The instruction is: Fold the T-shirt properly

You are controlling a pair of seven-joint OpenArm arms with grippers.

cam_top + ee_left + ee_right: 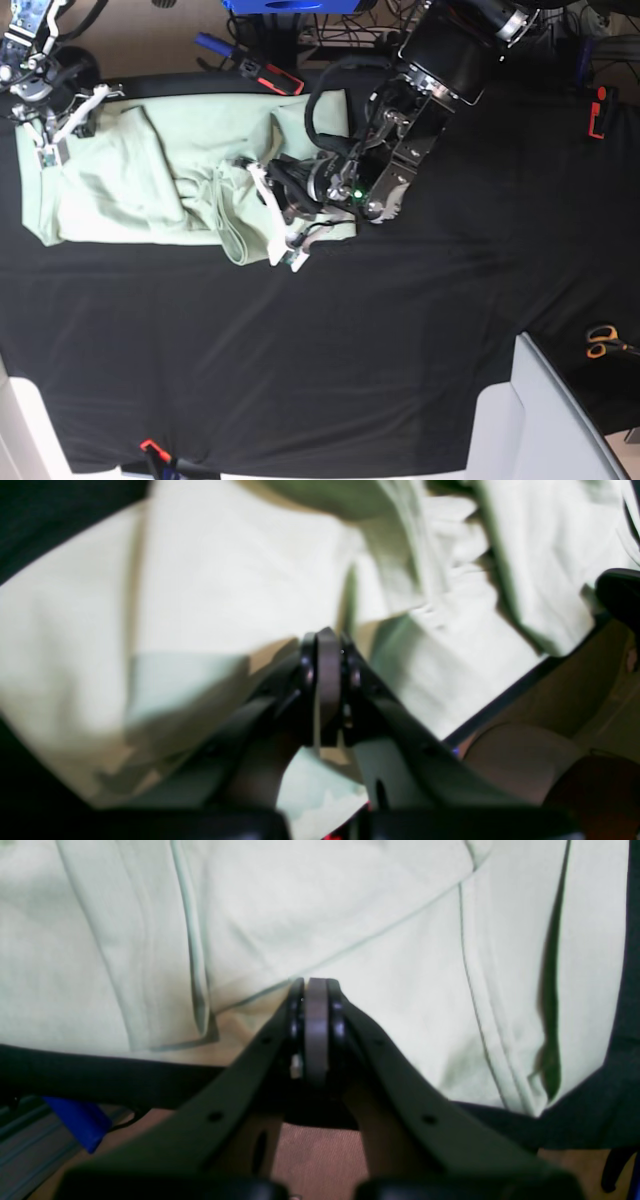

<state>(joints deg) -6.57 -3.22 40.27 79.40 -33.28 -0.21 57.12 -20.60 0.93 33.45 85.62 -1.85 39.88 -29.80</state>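
now t-shirt (130,190) bunched on black tablecloth (350,340)

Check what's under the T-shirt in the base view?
The T-shirt lies on the black tablecloth, which shows around its lower and left edges. The left arm covers the shirt's right end, so what lies under that part cannot be seen.

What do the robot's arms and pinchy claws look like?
Both arms are mostly black. Each claw, the left gripper and the right gripper, has two long black fingers with small round holes along them and flat grey pads at the tips. From above, the left arm is chunky and boxy, with black cables looping beside it, whitish finger parts, and a tiny green light.
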